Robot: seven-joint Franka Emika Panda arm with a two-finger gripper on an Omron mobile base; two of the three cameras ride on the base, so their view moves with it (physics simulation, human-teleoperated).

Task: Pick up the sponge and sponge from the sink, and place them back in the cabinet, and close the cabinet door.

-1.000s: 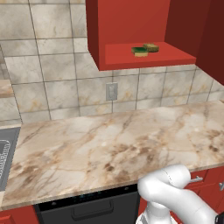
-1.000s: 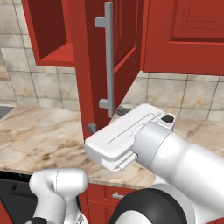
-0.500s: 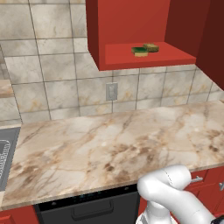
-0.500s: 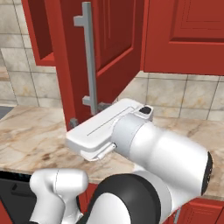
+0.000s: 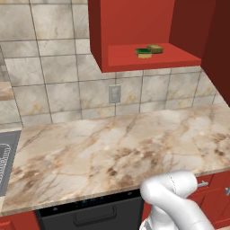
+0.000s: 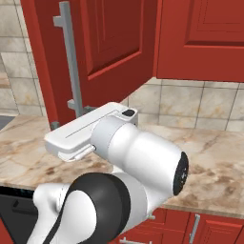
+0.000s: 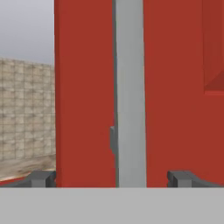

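The green-topped sponge (image 5: 143,52) and the tan sponge (image 5: 155,48) lie side by side on the shelf of the open red cabinet (image 5: 134,27). In the right base view the cabinet door (image 6: 114,43) stands partly swung, its silver bar handle (image 6: 71,62) on the left. My white hand is level with the door's lower edge, right against it. In the hand view my gripper (image 7: 112,178) is open, its fingertips (image 7: 43,178) spread wide either side of the handle (image 7: 129,87), with the door (image 7: 83,87) close in front. A corner of the sink (image 5: 4,164) shows at the far left.
A marble counter (image 5: 117,143) runs under the cabinet, with a tiled wall and a wall socket (image 5: 114,93) behind. A second, shut red cabinet door (image 6: 205,38) hangs to the right of the swinging one. Red floor units (image 6: 200,224) sit below the counter.
The cabinet door has swung leftward in the right base view, showing more of its panelled face, and my hand has followed it left. The sponges are unchanged, and in the left base view my arm has shifted slightly.
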